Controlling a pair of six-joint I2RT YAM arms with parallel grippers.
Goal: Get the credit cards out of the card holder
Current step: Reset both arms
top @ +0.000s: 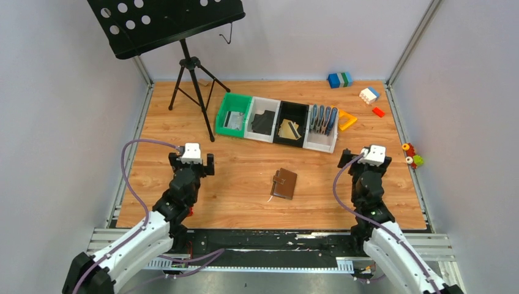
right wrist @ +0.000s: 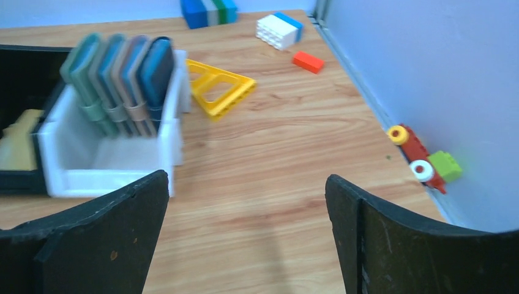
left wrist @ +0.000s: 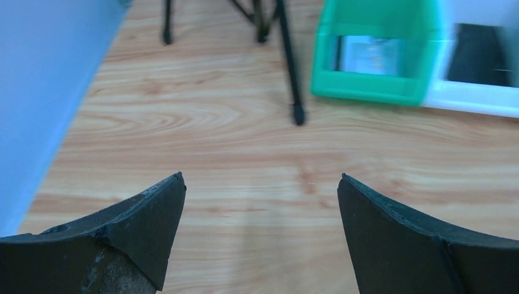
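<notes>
1. Your card holder is dead centre in the top view. It lies flat on the desk, brown, folded shut, with its tab strap toward the upper left.
2. It sits between your two hands and touches neither one. A thin pale sliver shows by its lower left corner, too small to say what it is.
3. Your left hand is at centre left of the top view. The left wrist view shows this hand spread wide with only bare wood between the fingers.
4. Same deal for your right hand at centre right. In the right wrist view that hand gapes wide and holds nothing.
5. There's a row of bins above the holder, running left to right:
   - The green bin has a silver-grey card in it.
   - The white bin has a black card.
   - The black bin has a gold card.
   - The end bin has four upright blue-grey objects.
6. A yellow triangle piece lies just right of that last bin.
7. At upper right you've got loose toy bricks: a blue-white-green block, a white-and-blue block and a red brick.
8. A small red, yellow and green toy sits against the right edge.
9. A black music stand fills the upper left, and its tripod feet are on the desk beside the green bin.
</notes>
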